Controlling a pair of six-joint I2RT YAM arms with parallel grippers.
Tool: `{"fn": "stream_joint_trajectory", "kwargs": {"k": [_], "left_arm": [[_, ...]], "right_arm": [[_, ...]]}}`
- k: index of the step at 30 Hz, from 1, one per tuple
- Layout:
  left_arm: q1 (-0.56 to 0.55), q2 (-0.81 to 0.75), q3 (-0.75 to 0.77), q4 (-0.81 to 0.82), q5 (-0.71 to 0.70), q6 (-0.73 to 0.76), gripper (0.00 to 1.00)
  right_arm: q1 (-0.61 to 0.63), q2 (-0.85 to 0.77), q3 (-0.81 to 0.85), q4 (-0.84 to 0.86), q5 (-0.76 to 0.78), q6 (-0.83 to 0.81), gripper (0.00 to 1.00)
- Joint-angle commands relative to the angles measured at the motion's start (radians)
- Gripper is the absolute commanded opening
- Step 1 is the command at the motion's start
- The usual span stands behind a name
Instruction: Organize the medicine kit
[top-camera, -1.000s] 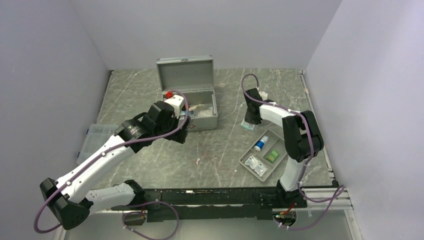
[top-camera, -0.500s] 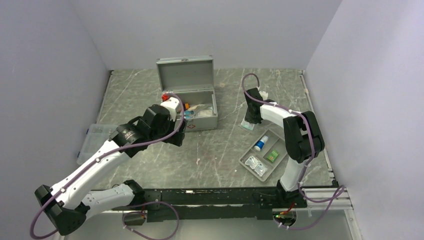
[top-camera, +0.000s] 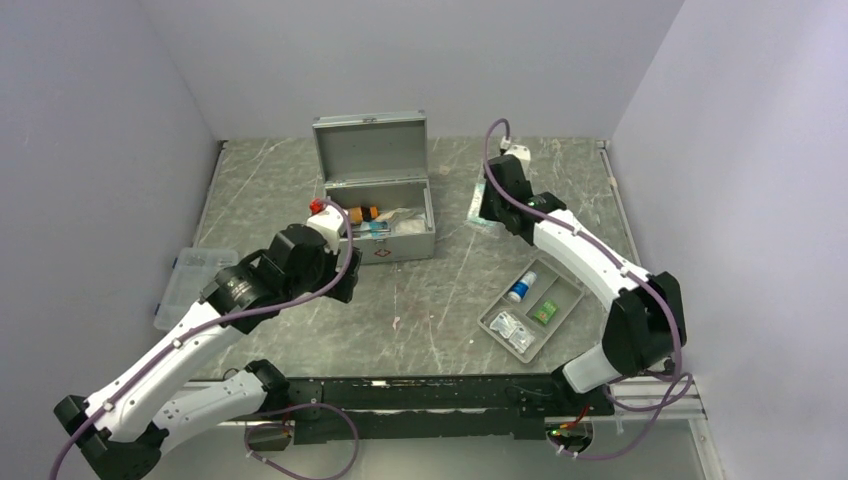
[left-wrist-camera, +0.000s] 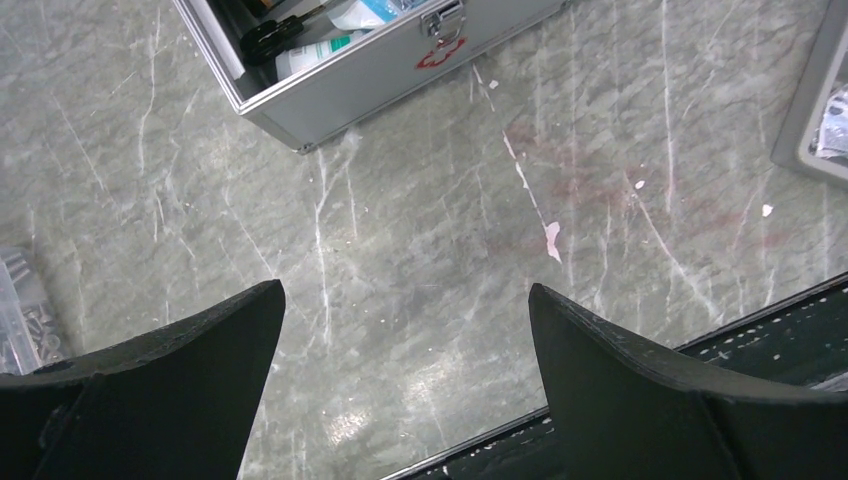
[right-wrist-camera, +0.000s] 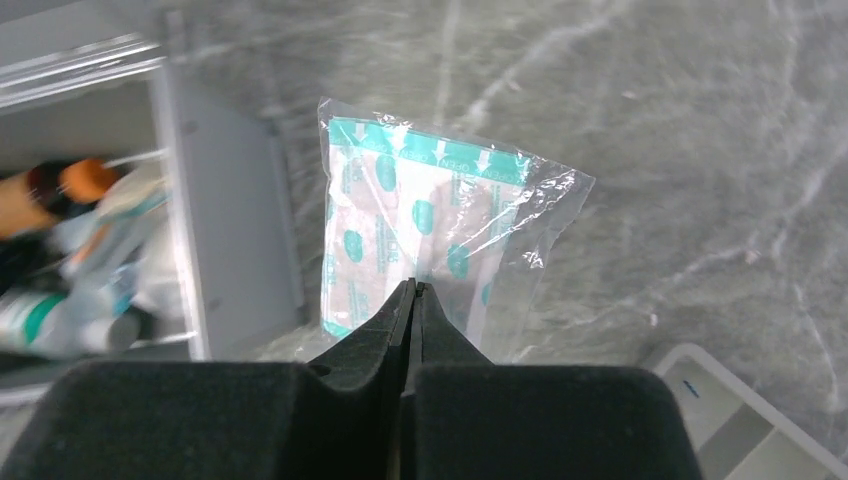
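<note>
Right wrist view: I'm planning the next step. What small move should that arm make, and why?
Probably carry the clear packet left, over the open medicine kit: the right gripper is shut on it, and it hangs outside the kit's right wall.

Item: medicine kit (top-camera: 395, 246). Boxy silver-grey metal case, sitting level. The hinged lid stood open and upright at the back, with a small latch catch on its top edge. The front wall carried a latch with a small red mark beneath. The interior was part-filled with small bottles and packets (top-camera: 385, 218). It lay ahead of the left gripper (left-wrist-camera: 405, 300), well clear of its spread jaws. It sat just left of the right gripper (right-wrist-camera: 412, 285), not touching its closed jaws.
</note>
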Motion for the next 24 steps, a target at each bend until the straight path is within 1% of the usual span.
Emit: {"fn": "stream_joint_trajectory", "kwargs": {"k": [1, 6, 10, 17, 24], "left_arm": [[0.004, -0.036, -0.031, 0.057, -0.034, 0.027, 0.99], [0.009, -0.084, -0.071, 0.077, -0.050, 0.014, 0.99], [0.011, -0.131, -0.089, 0.082, -0.075, 0.008, 0.99], [0.020, -0.174, -0.100, 0.087, -0.092, -0.002, 0.99], [0.022, -0.180, -0.104, 0.082, -0.106, -0.001, 0.99]], "right_arm": [[0.082, -0.053, 0.049, 0.047, 0.006, -0.091, 0.00], [0.133, -0.047, 0.102, 0.112, -0.100, -0.193, 0.00], [0.158, 0.024, 0.206, 0.121, -0.199, -0.225, 0.00], [0.199, 0.239, 0.427, 0.077, -0.246, -0.226, 0.00], [0.237, 0.406, 0.554, 0.055, -0.250, -0.215, 0.00]]}}
